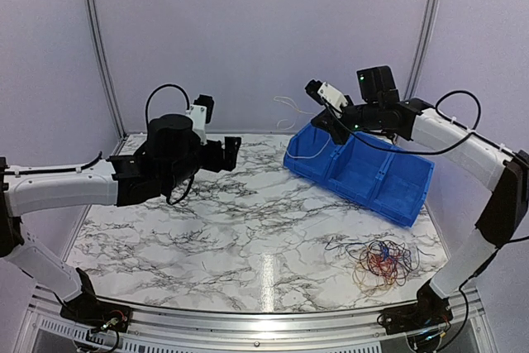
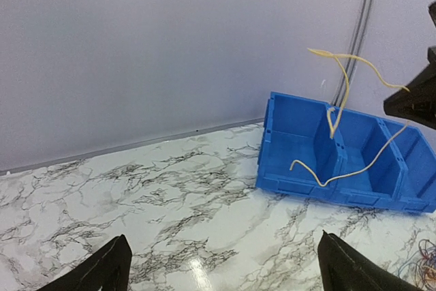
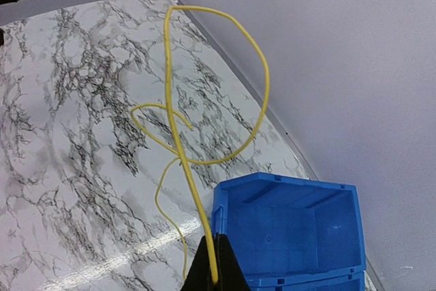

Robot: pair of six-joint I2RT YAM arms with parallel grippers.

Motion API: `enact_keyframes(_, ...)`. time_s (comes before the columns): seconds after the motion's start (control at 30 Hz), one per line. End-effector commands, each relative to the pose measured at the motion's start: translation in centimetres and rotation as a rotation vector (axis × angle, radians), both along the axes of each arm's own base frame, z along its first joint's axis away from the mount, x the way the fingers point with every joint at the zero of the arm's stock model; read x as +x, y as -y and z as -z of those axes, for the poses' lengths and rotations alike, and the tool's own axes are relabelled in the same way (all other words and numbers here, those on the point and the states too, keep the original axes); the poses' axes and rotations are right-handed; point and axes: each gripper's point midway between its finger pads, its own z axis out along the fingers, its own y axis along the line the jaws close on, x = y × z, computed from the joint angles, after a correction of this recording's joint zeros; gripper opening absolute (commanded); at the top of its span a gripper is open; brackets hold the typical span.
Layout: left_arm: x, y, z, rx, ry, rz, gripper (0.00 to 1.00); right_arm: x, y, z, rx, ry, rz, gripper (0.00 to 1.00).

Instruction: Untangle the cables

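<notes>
On the left, my left gripper (image 1: 232, 150) hangs above the white, grey-veined marble tabletop (image 1: 248, 221). Its black jaws are spread wide with nothing between them. It is well apart from every wire.

Right of centre, raised above the far side of the table, my right gripper (image 3: 214, 267) is clenched on one thin pale yellow wire (image 3: 198, 209). The wire rises from the pinched fingertips, curls into a big open loop, and trails a loose tail downward. It has no other wire caught in it.

My judgement is that the step in hand is dropping this freed wire into the bin. To do it well, I should bring the right gripper over the middle of a compartment. Then I should lower it until the springy loop sits below the rim, and only then part the jaws. Released from high up, the loop could bounce out or drape over a wall.

Just below that gripper, a blue plastic bin (image 1: 372, 192) with divider walls lies on the far right of the table. The compartments I can see look bare. The wire's tail hangs by the bin's left end, and I cannot tell whether it touches the bin.

Nearer to me on the right, the remaining tangled cables (image 1: 382, 260) lie in a heap on the table. They are hair-fine loops of red, dark blue and tan, near the bin but clear of it.
</notes>
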Motion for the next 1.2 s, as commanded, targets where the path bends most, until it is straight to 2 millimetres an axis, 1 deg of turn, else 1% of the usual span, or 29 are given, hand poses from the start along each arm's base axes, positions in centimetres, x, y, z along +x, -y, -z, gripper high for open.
enact_keyframes(0.0,2.0,-1.2,-0.7,-0.172,-0.054,0.085,0.99,4.4,2.6,-0.9,-0.007,0.052,0.149,0.0)
enact_keyframes(0.07,2.5,-1.8,-0.8,-0.214,-0.055,0.098,0.99,6.0,3.6,-0.2,-0.009,0.04,0.187,0.0)
enact_keyframes(0.17,2.4,-2.9,-0.8,-0.239,-0.047,0.101,0.99,8.3,5.4,0.9,-0.022,0.02,0.249,0.0)
enact_keyframes(0.23,1.7,-3.3,-1.0,-0.288,-0.06,0.136,0.99,9.8,6.5,1.5,-0.025,0.004,0.287,0.0)
enact_keyframes(0.3,0.9,-3.3,-1.8,-0.298,-0.038,0.181,0.99,11.3,7.5,2.1,-0.011,-0.019,0.32,0.0)
enact_keyframes(0.33,0.8,-3.5,-2.0,-0.305,-0.032,0.179,0.99,12.0,7.8,2.3,-0.001,-0.032,0.328,0.0)
enact_keyframes(0.37,0.8,-4.0,-2.1,-0.317,-0.032,0.166,0.99,12.7,8.0,3.1,0.005,-0.054,0.335,0.0)
enact_keyframes(0.43,1.1,-4.8,-2.5,-0.344,-0.033,0.138,0.99,13.9,8.3,3.9,0.014,-0.077,0.356,0.0)
enact_keyframes(0.5,1.2,-5.0,-2.9,-0.336,-0.019,0.136,0.99,15.0,8.6,4.8,0.028,-0.103,0.376,0.0)
enact_keyframes(0.57,1.4,-5.5,-3.1,-0.321,-0.001,0.118,0.99,15.9,8.8,6.3,0.029,-0.133,0.387,0.0)
enact_keyframes(0.63,1.4,-5.9,-3.4,-0.305,0.02,0.099,0.99,16.6,8.8,7.9,0.015,-0.158,0.398,0.0)
enact_keyframes(0.73,0.8,-5.9,-5.0,-0.283,0.069,0.132,0.99,17.5,9.2,9.6,-0.001,-0.185,0.425,0.0)
enact_keyframes(0.8,0.5,-6.1,-5.6,-0.268,0.095,0.138,0.99,17.8,9.4,10.2,-0.009,-0.194,0.44,0.0)
enact_keyframes(0.83,0.6,-6.5,-5.6,-0.272,0.097,0.116,0.99,17.9,9.5,10.5,-0.012,-0.199,0.445,0.0)
enact_keyframes(0.93,1.6,-8.5,-4.8,-0.267,0.099,-0.008,0.99,17.8,9.6,10.9,-0.019,-0.21,0.451,0.0)
enact_keyframes(1.03,2.2,-9.5,-4.4,-0.268,0.093,-0.072,0.99,17.5,9.7,11.1,-0.018,-0.219,0.454,0.0)
enact_keyframes(1.07,2.3,-9.5,-4.2,-0.266,0.088,-0.076,0.99,17.5,9.7,11.2,-0.016,-0.221,0.454,0.0)
enact_keyframes(1.1,2.4,-9.5,-4.1,-0.265,0.083,-0.074,0.99,17.5,9.7,11.2,-0.016,-0.222,0.454,0.06)
enact_keyframes(1.17,2.6,-9.3,-3.7,-0.257,0.07,-0.064,0.99,17.4,9.7,11.2,-0.016,-0.225,0.456,0.24)
